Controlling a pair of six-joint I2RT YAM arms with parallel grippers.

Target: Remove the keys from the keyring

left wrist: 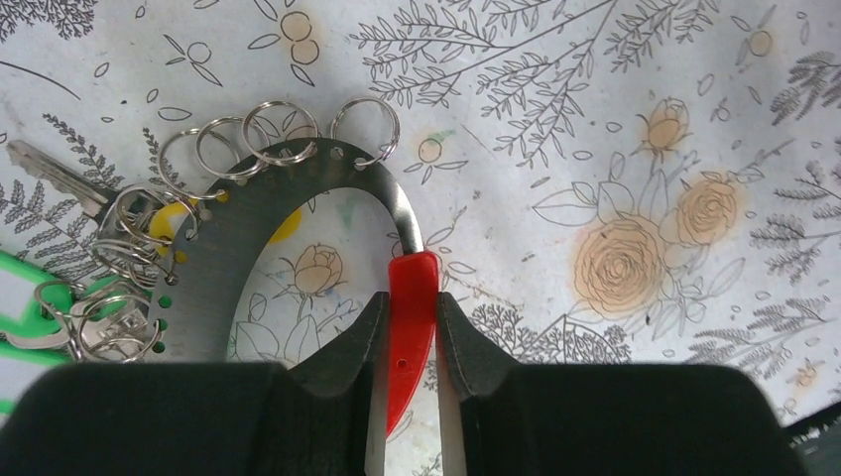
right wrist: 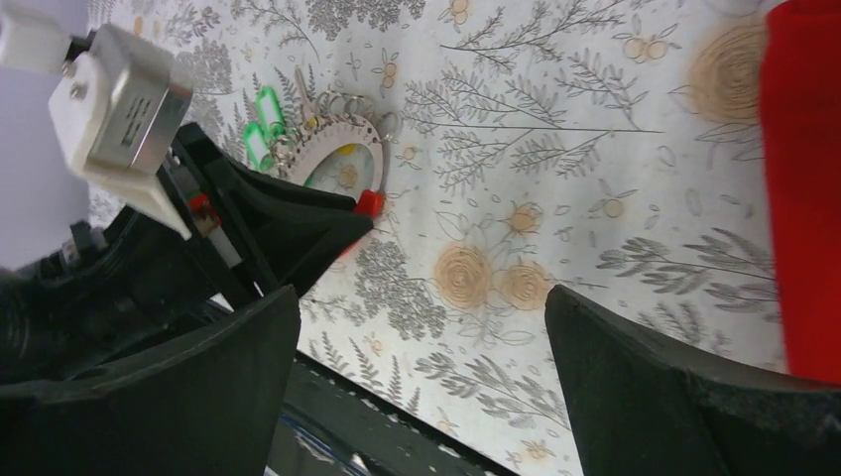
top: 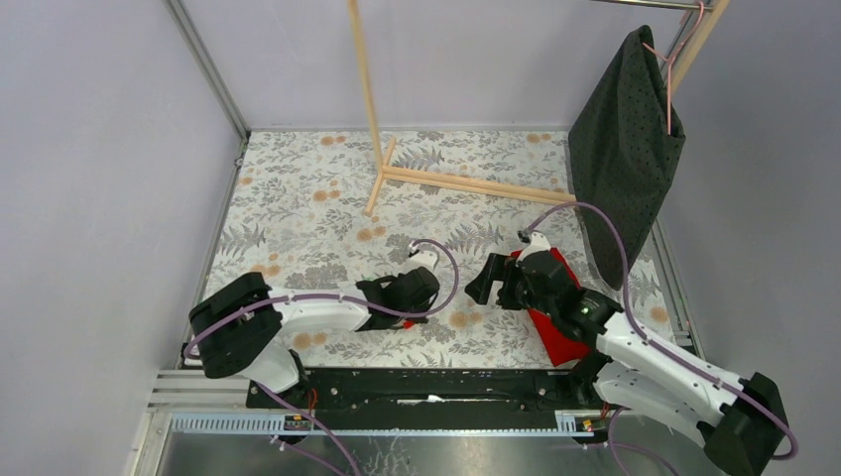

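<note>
The keyring [left wrist: 213,228] is a flat silver ring with a row of holes, lying on the flowered table. Several small split rings hang from its upper left rim. The keys cluster at its left: a silver key [left wrist: 50,169], a yellow piece [left wrist: 171,220] and a green piece [left wrist: 25,322]. My left gripper [left wrist: 412,307] is shut on the ring's red stretch [left wrist: 414,283]. In the right wrist view the keyring [right wrist: 332,144] lies behind the left gripper [right wrist: 288,228]. My right gripper [right wrist: 421,337] is open and empty, hovering right of the left gripper [top: 417,293].
A red cloth [top: 557,332] lies under the right arm and shows at the right edge of the right wrist view [right wrist: 803,178]. A wooden rack [top: 382,164] stands at the back. A dark cloth [top: 625,149] hangs at the back right. A metal rail [top: 417,382] runs along the near edge.
</note>
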